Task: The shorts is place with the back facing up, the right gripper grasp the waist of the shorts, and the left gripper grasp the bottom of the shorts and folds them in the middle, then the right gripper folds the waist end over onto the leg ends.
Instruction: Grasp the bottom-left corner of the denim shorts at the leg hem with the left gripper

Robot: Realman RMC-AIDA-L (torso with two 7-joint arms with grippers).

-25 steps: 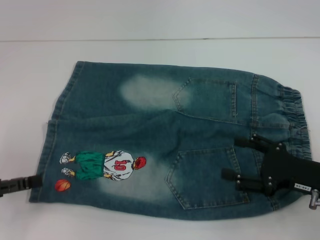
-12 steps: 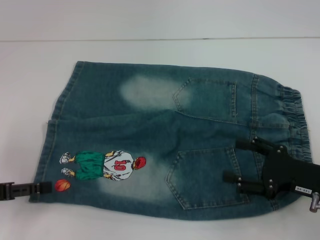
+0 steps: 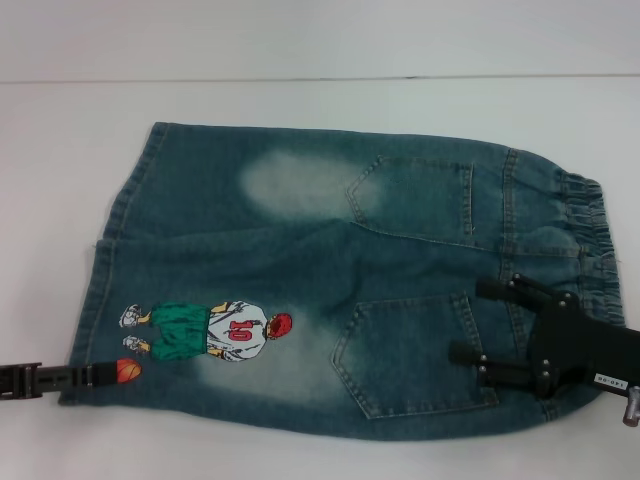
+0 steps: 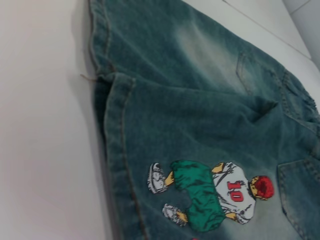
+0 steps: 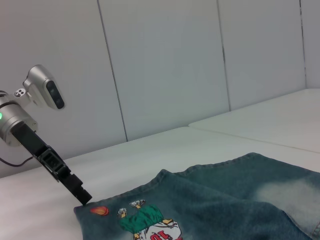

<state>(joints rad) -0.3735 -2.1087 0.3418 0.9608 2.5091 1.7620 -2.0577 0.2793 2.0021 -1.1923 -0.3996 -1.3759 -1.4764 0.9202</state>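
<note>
The shorts (image 3: 330, 285) are laid flat on the white tabletop (image 3: 300, 100), back up, long axis left-right: waist of the shorts (image 3: 590, 235) right, leg ends (image 3: 100, 290) left. The right gripper (image 3: 500, 325) is held over the waist-side pocket with jaws spread open. The left gripper (image 3: 95, 375) is set at the hem by the basketball print; its jaws' state cannot be told.

i'm looking at a plain white table (image 3: 320, 100) that fills the head view, its far edge running across the upper part of the frame. only the shorts (image 3: 300, 260) lie flat on it, spread across the middle, ruffled waistband (image 3: 590, 235) at right and leg hems (image 3: 105, 260) at left.
</note>
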